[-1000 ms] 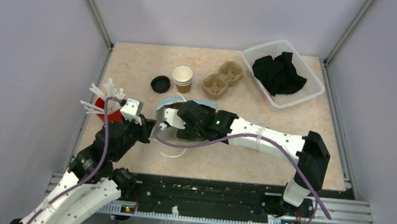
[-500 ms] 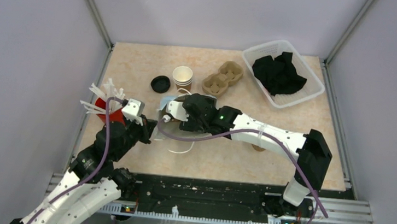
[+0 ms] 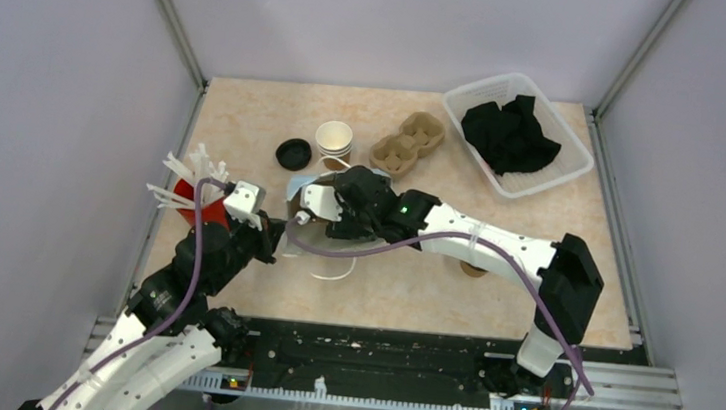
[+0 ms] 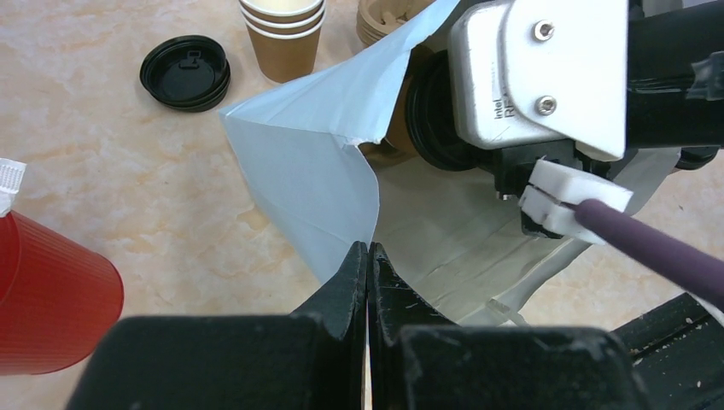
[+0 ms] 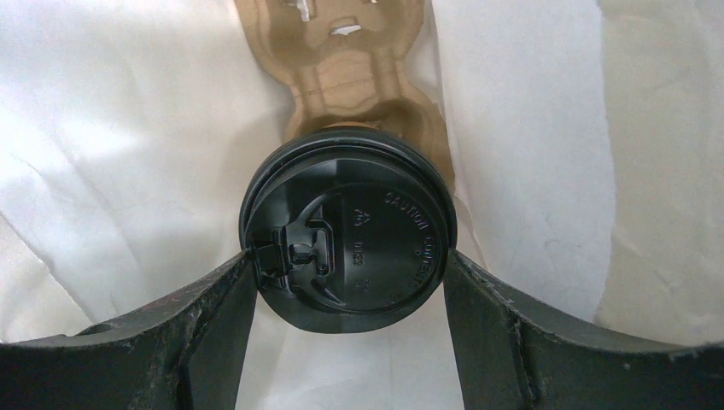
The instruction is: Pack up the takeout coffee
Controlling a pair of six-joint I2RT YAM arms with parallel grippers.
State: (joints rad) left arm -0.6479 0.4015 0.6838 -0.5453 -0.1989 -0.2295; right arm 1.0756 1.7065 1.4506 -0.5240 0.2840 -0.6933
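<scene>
Overhead, two robot arms work at a white and pale-blue bag point(image 4: 316, 171) lying open at the centre of a marbled tabletop. The left gripper point(image 4: 367, 253), at the lower centre of its wrist view, is pinched together on the bag's front edge, holding the mouth up. The right gripper point(image 5: 348, 256) is clamped around a lidded cup point(image 5: 376, 222), one finger against each side of the black lid, deep inside the bag; that is where the takeout coffee is. Beyond the cup, in the upper middle of the right wrist view, a cardboard carrier point(image 5: 341, 77) lies in the bag. The cup appears to be over its nearer well, though whether it is seated cannot be told. To do this well, the cup likely needs lowering straight and upright into that well before the fingers part, with the left arm holding the mouth taut so the bag does not fold onto the lid. Only the right wrist view clearly shows the carrier in the bag and the grip itself; overhead, the arm hides both. The overhead and left wrist views show what waits outside: a stack of open cups point(image 3: 334, 142) at upper centre and a loose lid point(image 3: 294, 153) just left of it. Only the overhead view shows the whole of a second carrier point(image 3: 407, 143) and a basket point(image 3: 554, 181) of black cloth at upper right.
</scene>
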